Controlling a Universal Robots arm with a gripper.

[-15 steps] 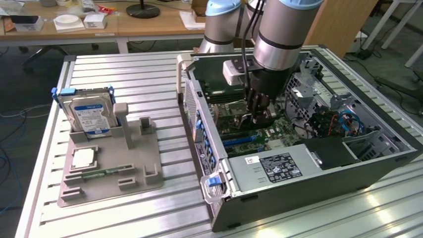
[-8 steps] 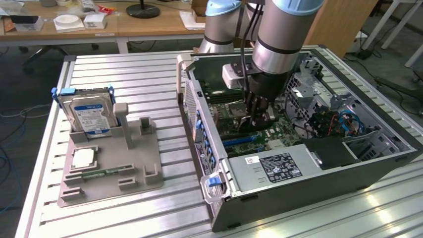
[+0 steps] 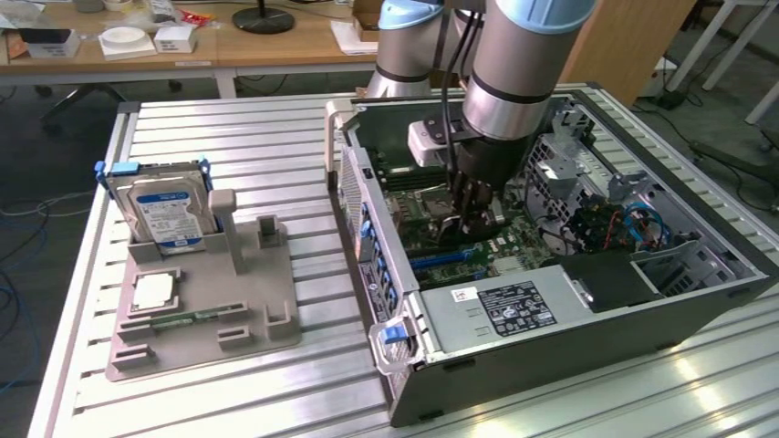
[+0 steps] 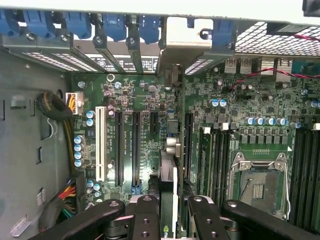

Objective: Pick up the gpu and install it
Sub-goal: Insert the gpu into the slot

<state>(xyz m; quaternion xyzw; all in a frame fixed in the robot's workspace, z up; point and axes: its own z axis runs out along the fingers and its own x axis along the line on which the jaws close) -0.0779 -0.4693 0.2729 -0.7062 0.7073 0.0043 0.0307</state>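
Inside the open case (image 3: 572, 301), seen from the exterior view, the gripper (image 3: 472, 217) hangs low over the motherboard (image 3: 426, 214), its arm reaching straight down so the card can meet a slot squarely. Beside the case, on the slatted table (image 3: 244, 137), a grey holder (image 3: 201, 315) keeps a hard drive (image 3: 164, 210) upright. Desks stand behind the case.

In the wrist view, the gripper (image 4: 169, 212) is clamped on the gpu (image 4: 168, 185), held edge-on above the motherboard (image 4: 250, 90), seemingly lined up with the bracket gap (image 4: 172, 67) in the case wall.
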